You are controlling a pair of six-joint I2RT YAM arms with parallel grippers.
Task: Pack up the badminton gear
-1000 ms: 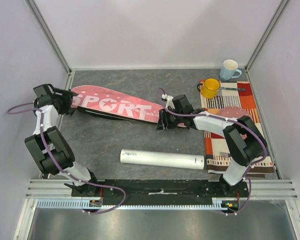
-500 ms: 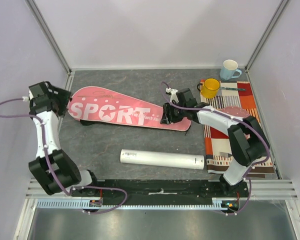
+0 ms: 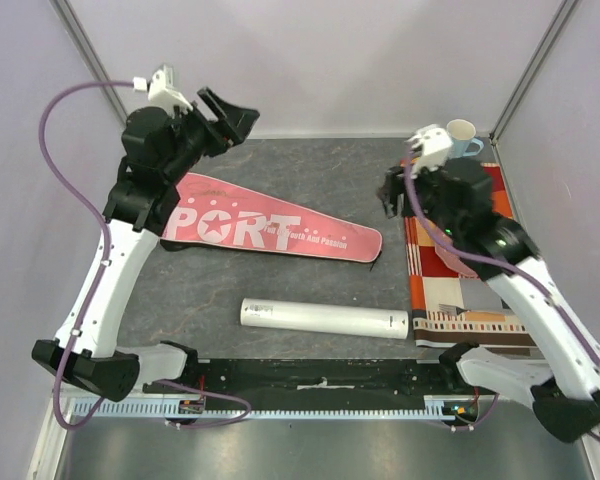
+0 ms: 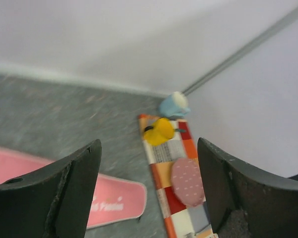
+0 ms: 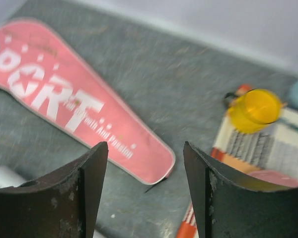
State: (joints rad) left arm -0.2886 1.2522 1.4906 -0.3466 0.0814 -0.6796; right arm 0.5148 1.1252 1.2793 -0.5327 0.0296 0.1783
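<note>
Top external view: a dark grey table point(image 3: 280, 285) fills the floor of the white-walled cell. On it the pink racket bag point(image 3: 270, 232) lies flat, its wide end at the far left under the left arm and its narrow end pointing right, stopping just short of the striped orange cloth point(image 3: 432, 290) along the right side. Nearer, well apart from the bag, the long white tube point(image 3: 325, 318) lies on its side, parallel to the near edge. Both arms stand high above the table. In its wrist view the left gripper point(image 4: 149, 144) has its jaws spread wide with nothing between them, above the far left. The right gripper point(image 5: 145, 148) hangs over the cloth's far end, jaws also apart and holding nothing. On that end sit a yellow cup point(image 5: 253, 110) and, farther back in the corner, a pale blue cup point(image 4: 174, 104).
</note>
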